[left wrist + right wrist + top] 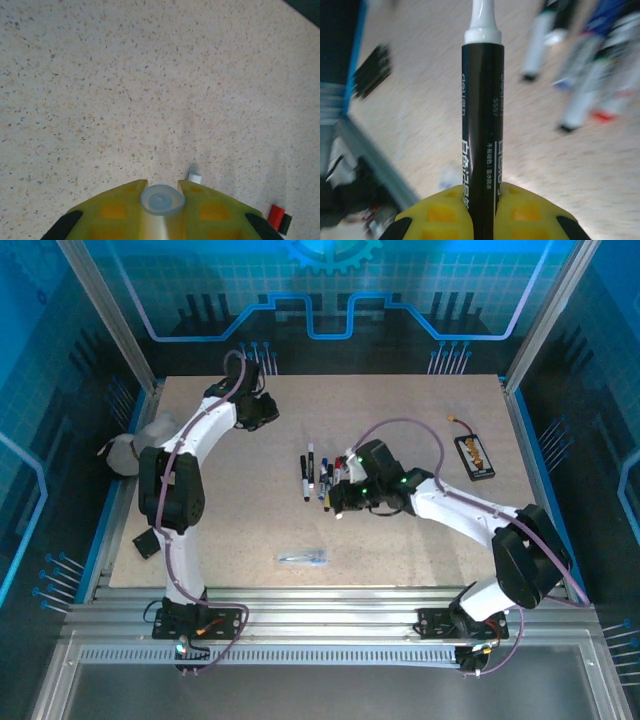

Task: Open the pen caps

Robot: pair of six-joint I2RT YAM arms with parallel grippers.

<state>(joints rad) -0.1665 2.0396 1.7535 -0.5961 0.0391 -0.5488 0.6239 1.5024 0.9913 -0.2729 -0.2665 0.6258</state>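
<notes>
Pen release next, by the look of it. Pinched end-on between the left fingers (115, 212): a pale round pen cap (162, 200), over bare worktop (125, 90) toward the far left, well apart from the pile of pens (322, 478). Clamped in the right fingers (442, 212): a black pen (482, 125), white neck bare. Lower until nearly touching before spreading, since likely to roll; set down near the white end of a pen in the pile. Hold the pen tip off the pile.
</notes>
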